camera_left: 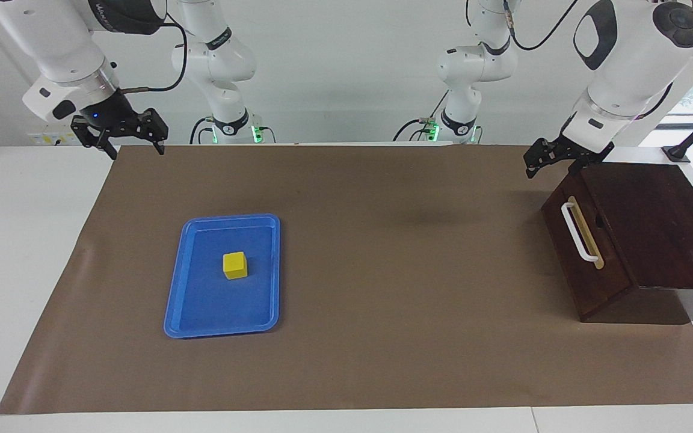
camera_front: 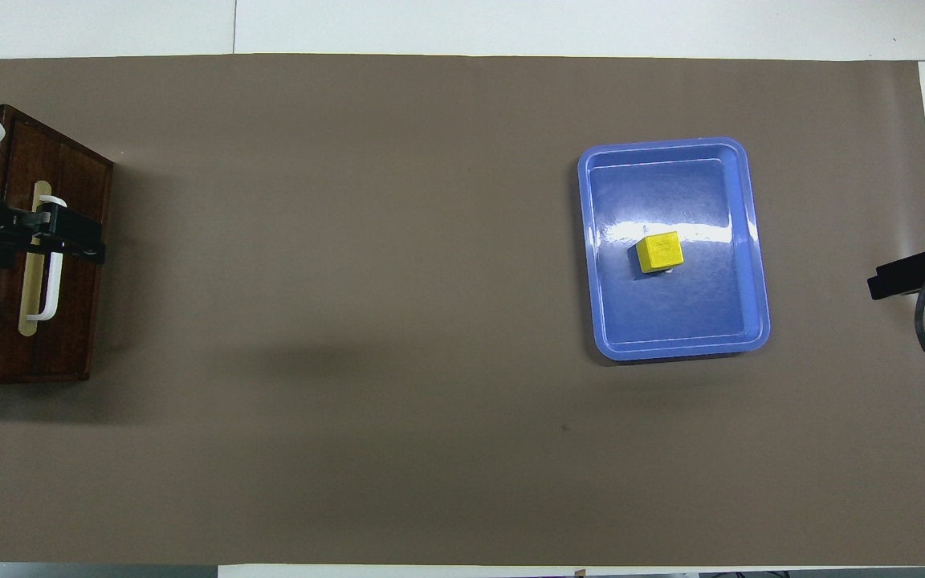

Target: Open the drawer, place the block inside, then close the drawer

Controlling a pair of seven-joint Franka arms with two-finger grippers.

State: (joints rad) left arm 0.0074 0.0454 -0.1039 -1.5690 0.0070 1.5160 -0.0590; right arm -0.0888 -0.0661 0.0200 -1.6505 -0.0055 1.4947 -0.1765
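The drawer [camera_left: 610, 264] is shut in its dark wooden box [camera_left: 659, 222] at the left arm's end of the table, its white bar handle [camera_left: 579, 232] facing the table's middle. It also shows in the overhead view [camera_front: 73, 329]. My left gripper [camera_left: 534, 165] hangs in the air over the drawer front's upper edge, apart from the handle; from overhead [camera_front: 69, 241] it covers part of the handle [camera_front: 51, 289]. The yellow block [camera_left: 235, 265] [camera_front: 660, 251] lies in the blue tray. My right gripper [camera_left: 135, 147] is open and empty, raised at the right arm's end of the table.
The flat blue tray [camera_left: 214, 310] [camera_front: 671, 321] lies on the brown mat [camera_left: 382, 270], toward the right arm's end. White table shows around the mat. The right arm waits over the mat's edge at the right arm's end.
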